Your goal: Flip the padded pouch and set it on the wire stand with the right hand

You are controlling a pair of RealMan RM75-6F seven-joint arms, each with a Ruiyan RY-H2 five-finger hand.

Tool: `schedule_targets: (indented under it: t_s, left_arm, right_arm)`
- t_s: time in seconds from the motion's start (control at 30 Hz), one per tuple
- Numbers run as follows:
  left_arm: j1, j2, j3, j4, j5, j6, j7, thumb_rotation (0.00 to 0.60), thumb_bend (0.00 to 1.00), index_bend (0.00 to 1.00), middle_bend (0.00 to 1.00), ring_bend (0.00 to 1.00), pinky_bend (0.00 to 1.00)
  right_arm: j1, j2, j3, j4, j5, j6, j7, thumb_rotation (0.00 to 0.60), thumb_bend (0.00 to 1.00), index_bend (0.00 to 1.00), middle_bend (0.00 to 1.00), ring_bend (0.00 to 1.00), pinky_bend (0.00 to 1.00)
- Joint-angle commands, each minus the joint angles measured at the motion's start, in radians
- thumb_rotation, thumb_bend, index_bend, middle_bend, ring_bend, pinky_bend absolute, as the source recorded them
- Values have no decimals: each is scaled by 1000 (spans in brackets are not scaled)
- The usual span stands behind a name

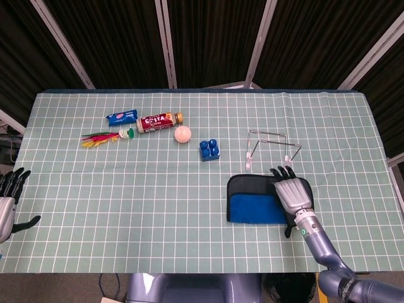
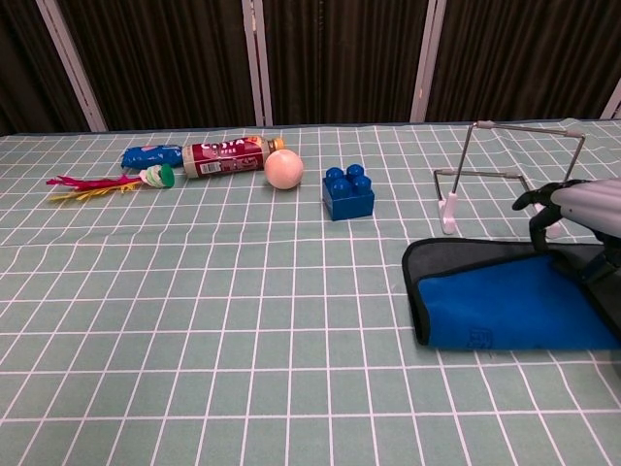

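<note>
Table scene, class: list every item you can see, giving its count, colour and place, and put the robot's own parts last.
pouch: one, black, blue side folded over, near right
wire stand: one, silver, behind the pouch
brick: one, blue, centre
ball: one, cream, left of the brick
bottle: one, red, lying far left
wrapper: one, blue, beside the bottle
feather toy: one, red and yellow, far left
tablecloth: one, green checked
right hand: holds the pouch
left hand: left edge, holds nothing

- Stand (image 1: 273,150) sits just behind the pouch (image 1: 255,201), with bare surface (image 1: 341,145) to its right.
- Blue brick (image 1: 209,149) stands near, to the stand's left.
</note>
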Motion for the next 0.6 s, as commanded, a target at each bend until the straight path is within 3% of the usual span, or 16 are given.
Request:
schedule_targets:
  t_s: [0.03, 0.6]
  left_arm:
    - [-1, 0, -1, 1, -2, -3, -1, 600, 0, 0, 0, 0, 0]
    - [-4, -4, 0, 5, -9, -8, 5, 600, 0, 0, 0, 0, 0]
  right_arm:
    - [19, -7, 14, 9, 41, -3, -7, 600, 417, 620, 74, 0, 0]
    - [83, -44, 29, 54, 185, -5, -14, 600, 416, 627, 82, 0, 0]
